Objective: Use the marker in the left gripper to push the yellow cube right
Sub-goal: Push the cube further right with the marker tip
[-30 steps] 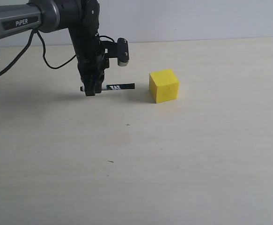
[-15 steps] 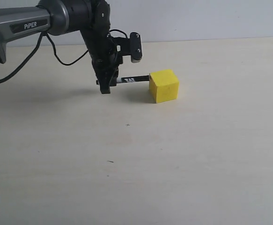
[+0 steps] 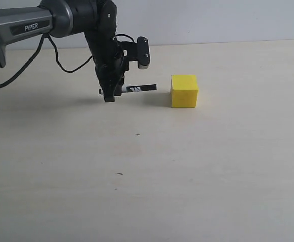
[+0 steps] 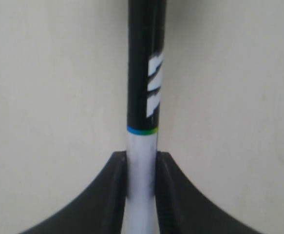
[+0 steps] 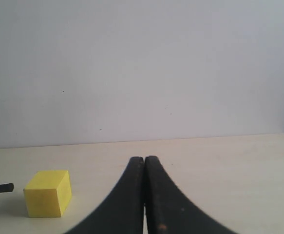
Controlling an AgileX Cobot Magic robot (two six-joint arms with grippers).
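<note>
One pale desk (image 3: 197,181) carries everything. Your left hand (image 3: 110,97) points down close to it, clenched on the marker (image 3: 136,88). Your right hand (image 5: 144,163) has its jaws pressed together with nothing between them. The yellow cube (image 3: 184,91) sits on the desk right of the left hand, apart from it. The marker, gripped by its white barrel, sticks out level toward the cube; its black end lies short of it, not touching.
</note>
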